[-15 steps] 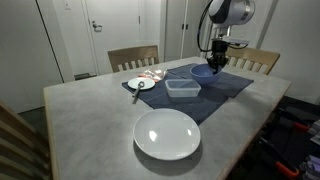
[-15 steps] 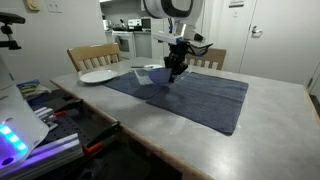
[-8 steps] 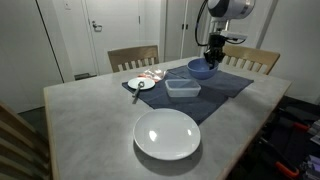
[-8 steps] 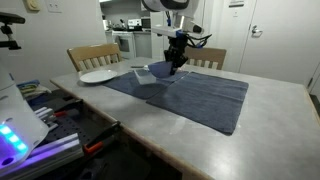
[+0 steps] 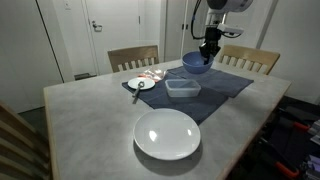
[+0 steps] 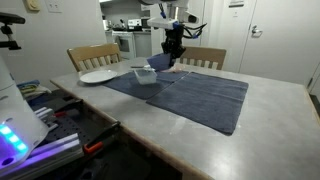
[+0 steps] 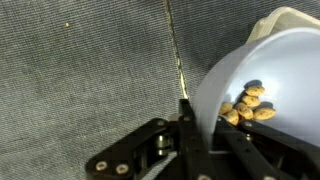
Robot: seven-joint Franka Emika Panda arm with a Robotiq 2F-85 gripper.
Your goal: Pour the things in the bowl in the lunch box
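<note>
Blue bowl (image 5: 196, 64) hangs in the air above the dark cloth (image 5: 225, 90), pinched at its rim by the gripper (image 5: 207, 57), whose jaws are clamped narrow on the thin wall. In the wrist view the fingers meet the rim edge-on and a small heap of tan pieces (image 7: 248, 105) lies low inside the bowl, on the side nearest the grip. The lunch box (image 5: 182, 87) sits on the cloth below, nearer the camera in an exterior view, and the bowl looks offset from it rather than squarely over it.

Several things could go wrong from here. The grip is on one point of a smooth rim, so as the wrist rolls the bowl may swing or slip in the jaws, even drop. The bowl is wider than the box, and the box is shallow: a tilt begun too far to one side, or too fast, would send pieces over the low wall onto the cloth, or make them bounce out. Pouring from too high adds scatter. A descending bowl could also knock the light box toward the saucer (image 5: 141, 84)
</note>
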